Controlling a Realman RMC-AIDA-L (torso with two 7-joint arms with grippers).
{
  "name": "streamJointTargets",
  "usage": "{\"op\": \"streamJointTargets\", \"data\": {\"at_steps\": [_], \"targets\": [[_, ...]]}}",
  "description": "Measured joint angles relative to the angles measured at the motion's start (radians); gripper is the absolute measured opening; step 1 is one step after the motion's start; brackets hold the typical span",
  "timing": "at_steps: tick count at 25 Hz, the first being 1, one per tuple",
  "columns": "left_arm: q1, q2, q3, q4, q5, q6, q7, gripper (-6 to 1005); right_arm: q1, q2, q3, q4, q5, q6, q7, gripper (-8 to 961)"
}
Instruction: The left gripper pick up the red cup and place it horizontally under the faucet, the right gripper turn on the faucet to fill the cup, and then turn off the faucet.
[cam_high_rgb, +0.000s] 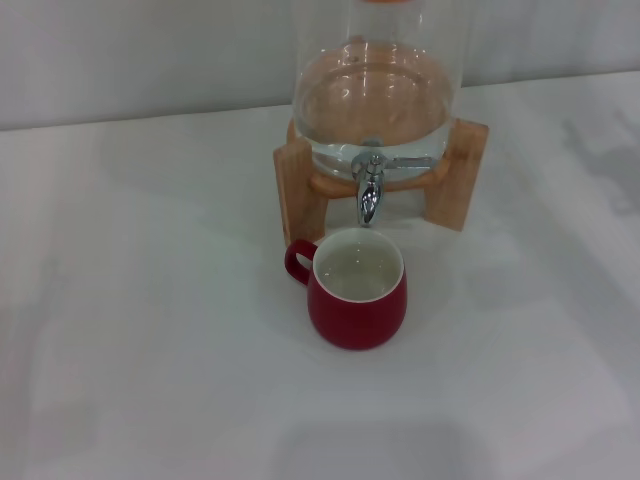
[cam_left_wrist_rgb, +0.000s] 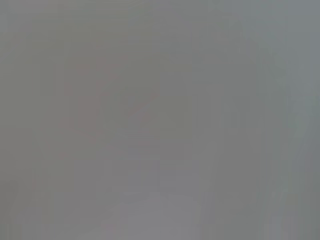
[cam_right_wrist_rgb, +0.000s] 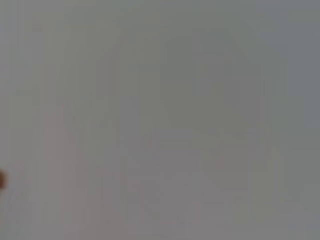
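The red cup (cam_high_rgb: 358, 295) stands upright on the white table (cam_high_rgb: 140, 330), a little below the centre of the head view. Its white inside is open to the camera and holds some clear water. Its small loop handle points to the left of the frame. The cup is directly below the spout of the faucet (cam_high_rgb: 371, 188), with a small gap between the spout tip and the cup rim; they do not touch.

The faucet is a shiny chrome tap, fixed at the lower front of the glass dispenser (cam_high_rgb: 378, 95) in the upper middle of the frame. Its thin lever handle points to the right of the frame, almost level. No stream of water is visible between the spout and the cup. The dispenser still has water in its lower part and sits on a wooden stand (cam_high_rgb: 296, 185), whose legs are on both sides of the faucet.

Neither the left gripper nor the right gripper appears in the head view, and both wrist views give only a blurred grey surface. So I cannot tell how far their fingers are open, or if they hold anything. Nothing grips the cup
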Motion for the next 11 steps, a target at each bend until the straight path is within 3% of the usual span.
{"op": "streamJointTargets", "data": {"at_steps": [11], "targets": [[-0.008, -0.002, 0.0, 0.0, -0.055, -0.001, 0.0, 871, 0.009, 0.002, 0.064, 0.04, 0.083, 0.004, -0.146, 824]]}}
